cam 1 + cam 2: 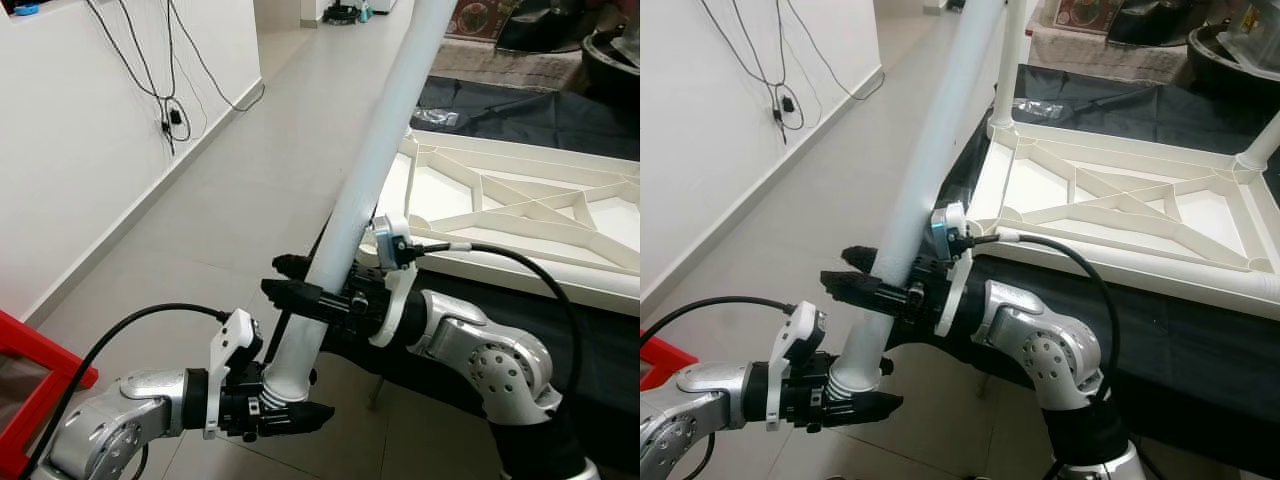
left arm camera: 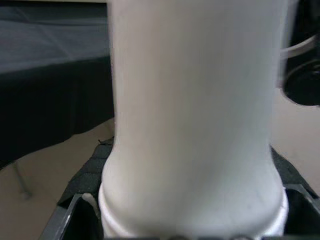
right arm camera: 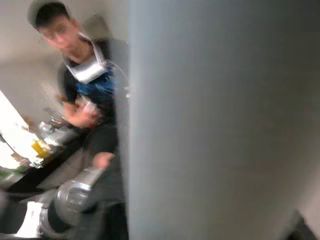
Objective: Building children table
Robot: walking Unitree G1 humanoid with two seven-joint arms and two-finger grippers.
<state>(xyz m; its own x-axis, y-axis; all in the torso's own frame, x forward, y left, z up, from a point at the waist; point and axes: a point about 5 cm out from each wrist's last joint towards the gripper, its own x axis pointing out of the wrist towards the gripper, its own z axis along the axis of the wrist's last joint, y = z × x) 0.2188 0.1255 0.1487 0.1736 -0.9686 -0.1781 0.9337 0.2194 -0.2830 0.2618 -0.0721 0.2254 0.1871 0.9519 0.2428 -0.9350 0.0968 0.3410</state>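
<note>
Far left, a red crate (image 1: 40, 372) sits at the frame edge against the white wall (image 1: 70, 150), where black cables (image 1: 165, 90) hang down to the floor (image 1: 230, 210).

Left gripper (image 1: 285, 405): closed on the lower end of the white leg (image 1: 370, 170), on the ribbed collar at its foot. In the left wrist view the leg (image 2: 192, 115) sits between the two fingers (image 2: 87, 175), and its collar lies against the gripper base.

The leg is tilted, its foot low beside the left gripper, and rises up and to the right out of the top of the frame.

Right gripper (image 1: 300, 283): clamped across the same leg higher up, with one black finger on each side of the tube. The silver right arm reaches in from the right, and a black cable loops over it. In the right wrist view the leg (image 3: 220, 120) is a blurred grey column; beside it stands a person (image 3: 85, 95), blurred, with a blue item at the chest.

Right of the leg, the white tabletop (image 1: 1120, 200) lies underside up on a black sheet (image 1: 1200, 330), with its cross ribs exposed. Two legs already stand upright in its far corners: one (image 1: 1008, 70) at the left, one (image 1: 1260, 150) at the right edge of the frame. The held leg is clear of the tabletop, over the floor beside its near left corner.
</note>
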